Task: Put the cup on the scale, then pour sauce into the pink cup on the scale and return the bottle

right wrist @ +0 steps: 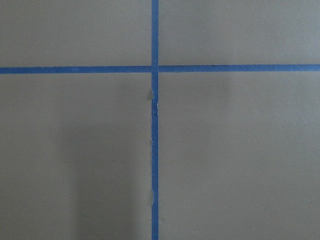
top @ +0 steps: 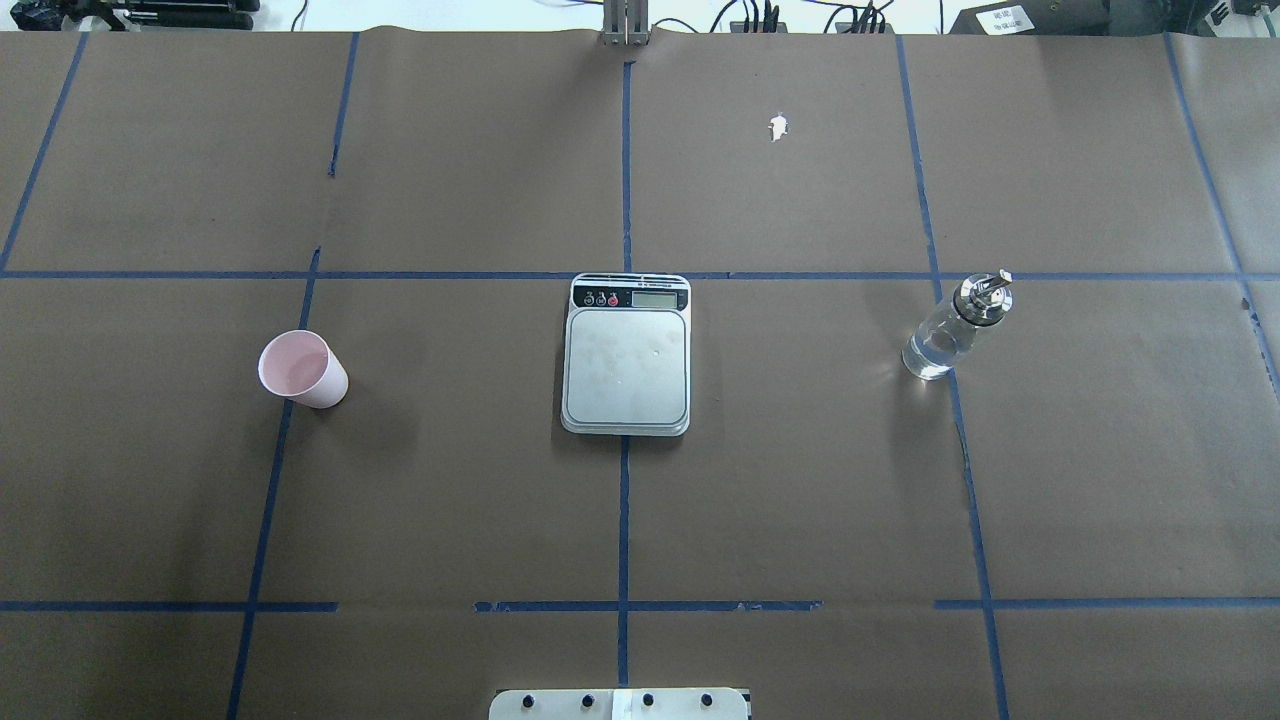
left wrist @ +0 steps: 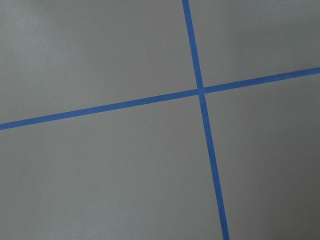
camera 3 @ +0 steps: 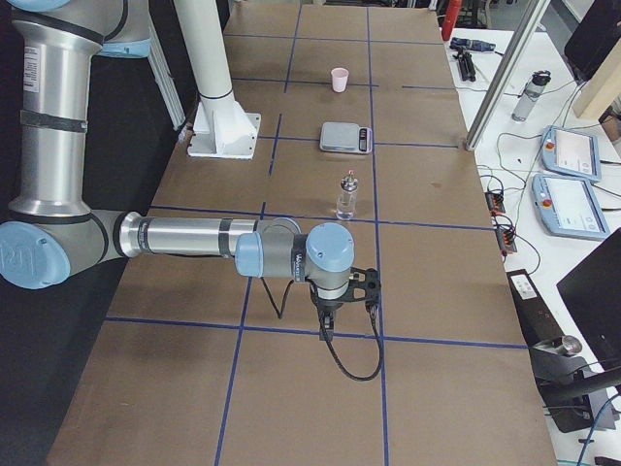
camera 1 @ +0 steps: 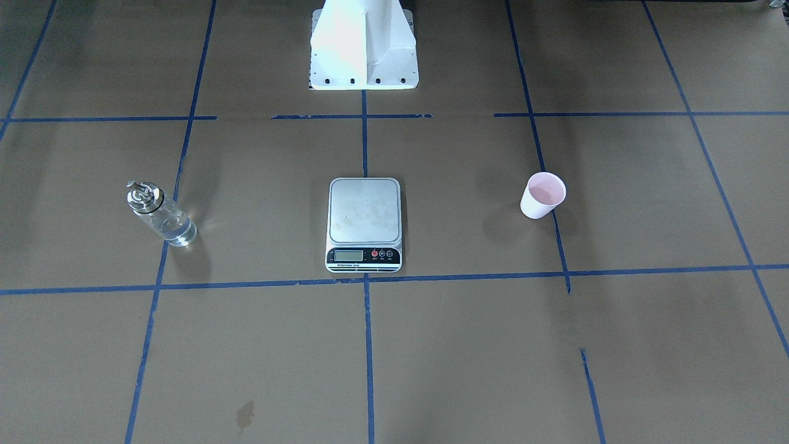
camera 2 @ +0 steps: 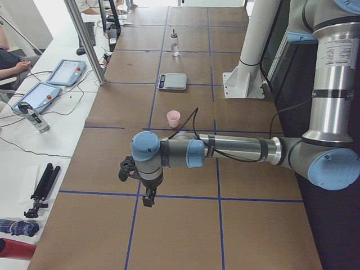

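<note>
- Brown paper tabletop w/ blue tape grid; scale centre, platform bare.
- Upright cup at scale's 9 o'clock, well apart; bottle at 3 o'clock.
- Can't tell if left gripper or right gripper is wide or closed.
- Step, prob.: cup onto scale. Grip light, paper crushes; land mid-platform.

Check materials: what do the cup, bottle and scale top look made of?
Cup: likely paper, matte pale pink, no glare. Bottle: clear glass or hard plastic, see-through with bright glints; cap shiny, metal-looking. Scale platform: probably steel, dull grey sheen with smudges; front strip black, probably plastic.
</note>
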### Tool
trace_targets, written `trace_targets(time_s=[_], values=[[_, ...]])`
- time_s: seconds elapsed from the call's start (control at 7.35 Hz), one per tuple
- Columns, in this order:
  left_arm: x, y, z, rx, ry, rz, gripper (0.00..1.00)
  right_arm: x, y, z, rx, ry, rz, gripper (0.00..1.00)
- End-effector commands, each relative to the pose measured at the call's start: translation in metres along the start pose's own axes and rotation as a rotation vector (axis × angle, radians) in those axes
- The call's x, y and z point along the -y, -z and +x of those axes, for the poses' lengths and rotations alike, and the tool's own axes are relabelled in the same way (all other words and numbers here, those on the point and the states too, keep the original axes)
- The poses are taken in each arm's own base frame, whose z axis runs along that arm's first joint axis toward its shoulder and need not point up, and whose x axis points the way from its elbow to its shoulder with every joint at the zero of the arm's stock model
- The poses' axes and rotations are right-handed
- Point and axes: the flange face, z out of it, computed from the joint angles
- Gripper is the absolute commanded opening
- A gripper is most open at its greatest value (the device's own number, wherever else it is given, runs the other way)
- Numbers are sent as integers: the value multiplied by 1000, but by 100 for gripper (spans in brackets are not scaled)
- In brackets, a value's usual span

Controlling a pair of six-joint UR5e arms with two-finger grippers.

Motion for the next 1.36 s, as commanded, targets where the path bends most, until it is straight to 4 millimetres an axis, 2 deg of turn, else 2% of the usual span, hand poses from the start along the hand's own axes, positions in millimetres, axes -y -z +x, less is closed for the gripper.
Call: trace_targets(time_s=[0.0, 0.27, 0.41, 0.54, 0.68, 0.82, 0.95, 1.09, 1.22], values=[[0, 0, 0, -1, -2, 0, 100, 0, 1, 0, -1, 4, 3, 100], [5, 5, 4, 1, -9, 10, 100, 0, -1, 1, 2, 1, 1, 100], [12, 15, 16, 9, -36, 31, 100, 0, -1, 1, 2, 1, 1, 100], [22, 37, 36, 24, -77, 70, 100, 0, -1, 0, 5, 1, 1, 100], [29, 63, 72, 33, -144, 114, 100, -1, -1, 0, 10, 1, 1, 100], [34, 83, 129, 33, -241, 144, 100, 0, 0, -1, 10, 2, 2, 100], [32, 106, 172, 16, -199, 188, 100, 0, 2, -2, 13, 3, 7, 100], [41, 110, 208, -15, -154, 204, 100, 0, 5, -4, 16, 7, 15, 100], [50, 94, 241, -43, -195, 171, 100, 0, 5, -4, 16, 7, 15, 100]])
